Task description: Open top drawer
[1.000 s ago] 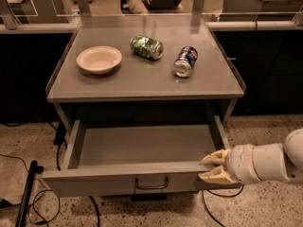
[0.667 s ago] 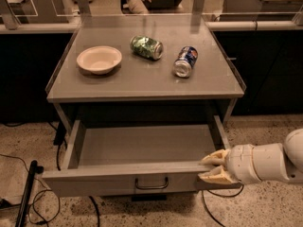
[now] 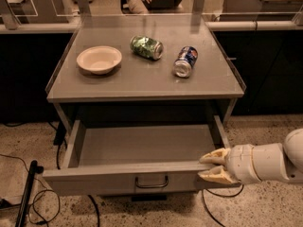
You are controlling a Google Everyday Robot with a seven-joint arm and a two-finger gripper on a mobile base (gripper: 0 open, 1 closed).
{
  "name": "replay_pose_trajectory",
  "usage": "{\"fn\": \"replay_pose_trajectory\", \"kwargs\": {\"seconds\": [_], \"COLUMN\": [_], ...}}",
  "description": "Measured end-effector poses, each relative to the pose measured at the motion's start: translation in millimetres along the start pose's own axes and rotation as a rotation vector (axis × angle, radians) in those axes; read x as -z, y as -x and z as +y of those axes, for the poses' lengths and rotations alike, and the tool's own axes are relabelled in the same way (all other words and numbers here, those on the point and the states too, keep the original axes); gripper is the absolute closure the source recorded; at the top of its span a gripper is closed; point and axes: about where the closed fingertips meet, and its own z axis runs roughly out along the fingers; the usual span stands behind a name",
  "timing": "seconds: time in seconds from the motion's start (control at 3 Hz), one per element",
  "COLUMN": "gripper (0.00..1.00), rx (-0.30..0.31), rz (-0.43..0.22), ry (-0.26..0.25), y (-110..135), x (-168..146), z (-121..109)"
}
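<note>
On the speckled floor nearest the camera lie dark cables [image 3: 47, 207], and a black pole [image 3: 26, 193] leans at the lower left; just above them the top drawer [image 3: 123, 178] stands pulled well out from under the grey table [image 3: 142, 86], its flat front panel facing the camera with 1 small dark loop handle [image 3: 151, 181] at centre; the tray behind the panel shows a bare grey bottom.

At the right end of that front panel sits the gripper [image 3: 211, 166], reaching in from the right on a white arm [image 3: 270, 162]; its 2 cream fingers [image 3: 214, 155] are apart, 1 at the panel's top edge and 1 lower against its face; whether they press on the panel I cannot tell.

Further back, on the tabletop, a cream bowl [image 3: 99, 59] stands upright at the left; a green can [image 3: 147, 47] lies on its side near the middle, its writing unreadable; a blue can [image 3: 185, 61] lies on its side to the right, well apart from the bowl, its white lettering looking like Pepsi.

Beyond the table's far edge stand clear panels [image 3: 42, 6].
</note>
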Motion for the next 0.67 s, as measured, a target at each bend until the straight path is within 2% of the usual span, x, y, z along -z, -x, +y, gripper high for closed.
{"fn": "replay_pose_trajectory", "kwargs": {"seconds": [0.33,0.67], "gripper": [0.00,0.00], "rx": [0.000,0.000], "rz": [0.000,0.000], "ry": [0.000,0.000], "y": [0.0,0.1], "x": [0.0,-0.1], "z": [0.0,0.0]}}
